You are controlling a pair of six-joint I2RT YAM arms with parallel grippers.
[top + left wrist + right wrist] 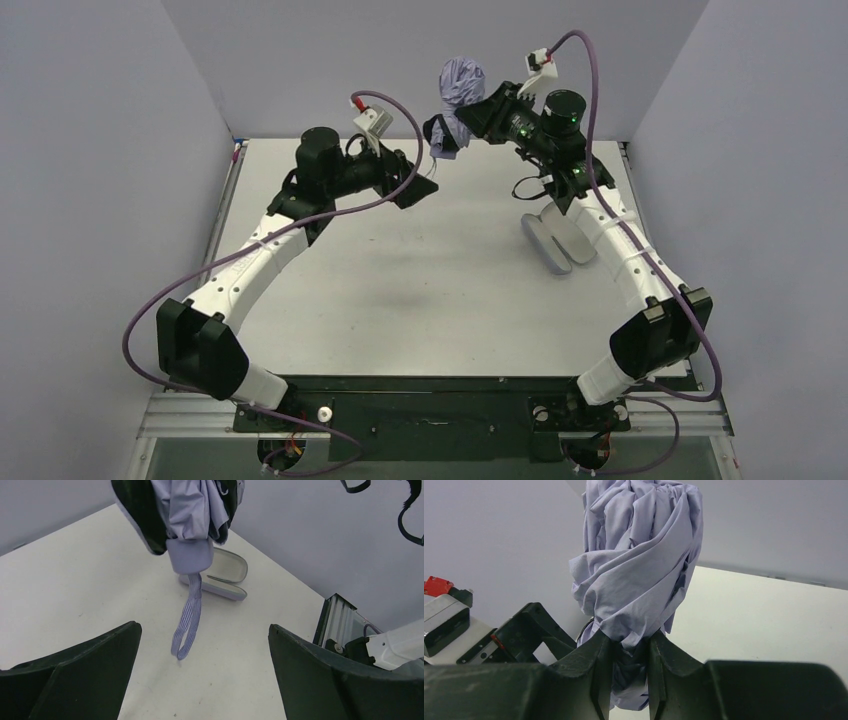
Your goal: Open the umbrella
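The umbrella (460, 85) is folded, a bunched pale lavender canopy held up in the air at the back of the table. My right gripper (472, 112) is shut on the bundle low down; in the right wrist view the fingertips (601, 647) pinch the canopy (639, 570). In the left wrist view the umbrella (187, 507) hangs with its lavender handle (189, 556) pointing down and its wrist loop (189, 615) dangling above the table. My left gripper (418, 190) is open and empty, below and in front of the handle, its fingers (75, 672) spread wide.
An open, two-halved grey case lies on the white table beside the right arm; it also shows behind the loop in the left wrist view (222, 577). Grey walls close in the back and sides. The left arm's wrist (526, 630) is close to the umbrella.
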